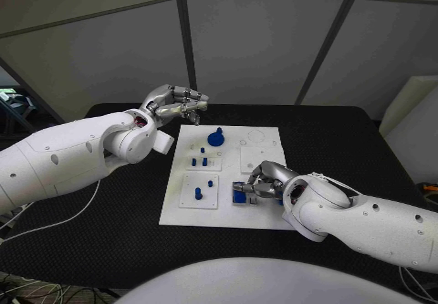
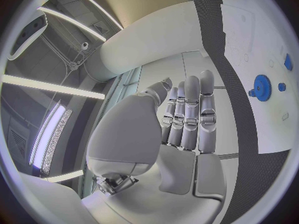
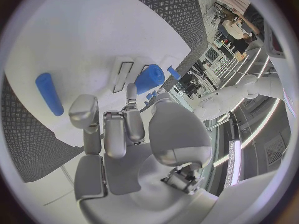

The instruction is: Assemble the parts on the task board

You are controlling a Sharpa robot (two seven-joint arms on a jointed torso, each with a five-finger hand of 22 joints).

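Overhead, the white task board [image 1: 225,204] lies mid-worktop [image 1: 109,234]; the left hand [image 1: 175,103] hangs off its far-left corner, and the right hand [image 1: 260,180] rests on the near blue parts [image 1: 240,195]. From the left wrist, fingers [image 2: 190,114] are straight, released, beside a blue gear [image 2: 262,87]. From the right wrist, fingers touch a blue cylinder [image 3: 149,78]; whether they grasp it, I cannot tell.

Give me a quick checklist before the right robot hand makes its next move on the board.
1. Left robot hand clear of the task board: ok, raised by its far corner.
2. Left robot hand empty: ok.
3. Right robot hand over the board: ok.
4. Grip on the blue part at its fingertips: cannot tell.
5. Blue gear apart from both robot hands: ok.
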